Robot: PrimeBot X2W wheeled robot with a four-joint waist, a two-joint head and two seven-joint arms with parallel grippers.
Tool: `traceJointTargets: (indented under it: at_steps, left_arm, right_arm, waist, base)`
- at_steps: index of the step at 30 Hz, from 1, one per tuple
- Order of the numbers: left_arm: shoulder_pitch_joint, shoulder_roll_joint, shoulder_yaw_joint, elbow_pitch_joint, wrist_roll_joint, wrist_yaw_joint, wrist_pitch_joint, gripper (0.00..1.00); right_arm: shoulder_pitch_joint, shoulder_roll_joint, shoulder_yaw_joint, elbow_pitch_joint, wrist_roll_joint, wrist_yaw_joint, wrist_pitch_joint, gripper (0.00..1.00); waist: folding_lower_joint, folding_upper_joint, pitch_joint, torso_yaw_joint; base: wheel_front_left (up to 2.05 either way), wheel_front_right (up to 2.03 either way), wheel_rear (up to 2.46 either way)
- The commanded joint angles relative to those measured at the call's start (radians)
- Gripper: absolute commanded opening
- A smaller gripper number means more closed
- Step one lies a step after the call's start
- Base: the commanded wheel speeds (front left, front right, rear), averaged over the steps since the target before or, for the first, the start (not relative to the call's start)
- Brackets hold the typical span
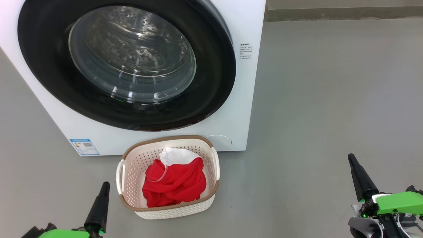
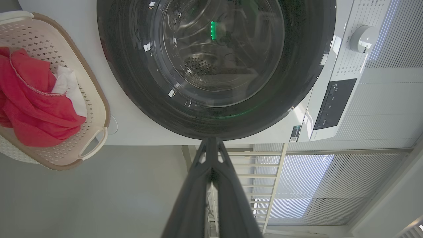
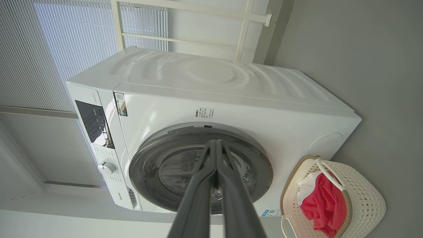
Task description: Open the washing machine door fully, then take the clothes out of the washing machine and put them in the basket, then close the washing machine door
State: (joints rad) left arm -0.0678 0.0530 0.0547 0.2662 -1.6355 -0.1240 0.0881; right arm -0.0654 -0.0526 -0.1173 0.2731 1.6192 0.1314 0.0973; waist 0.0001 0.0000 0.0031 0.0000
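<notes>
**Door shut, clothes in basket, both grippers empty**

The clothes (image 1: 175, 183), a red bundle with a white patch, lie inside the basket (image 1: 132, 172). That puts them just right of the left gripper (image 1: 105, 186) and well left of the right gripper (image 1: 352, 158). The basket stands close to the front of the washing machine (image 1: 243, 109), below the washing machine door (image 1: 127, 62). The door sits flush on the machine, ahead of both grippers, and neither touches it. Each gripper has its fingers pressed together with nothing between them.

Hard to see:
- The drum behind the glass is mostly glare in the head view, but the left wrist view shows it looks empty.
- The head view cuts off the machine's top and left side, and the left gripper's body.
- The basket's near wall hides the bottom of the clothes.
- The blue sticker (image 1: 84, 146) has text too small to read.

The floor (image 1: 330, 99) is plain grey. Slatted blinds (image 2: 390, 109) and a white rail frame (image 2: 264, 165) stand behind the machine.
</notes>
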Motion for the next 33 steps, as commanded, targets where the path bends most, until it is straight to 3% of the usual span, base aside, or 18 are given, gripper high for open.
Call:
traceJointTargets:
  at_steps: [1, 33]
  left_arm:
    - [-0.038, 0.014, 0.035, -0.022, 0.007, -0.007, 0.006, 0.0]
    - [-0.039, 0.008, 0.044, -0.022, 0.014, -0.007, 0.013, 0.0]
  right_arm:
    - [-0.041, -0.007, 0.017, -0.029, 0.0, -0.001, 0.005, 0.0]
    - [-0.042, -0.004, 0.011, -0.029, -0.004, -0.001, 0.01, 0.0]
  waist:
    - [-0.0001, 0.0, 0.0, 0.0]
    - [-0.0001, 0.0, 0.0, 0.0]
  base:
    - [0.0, 0.0, 0.0]
    - [0.0, 0.0, 0.0]
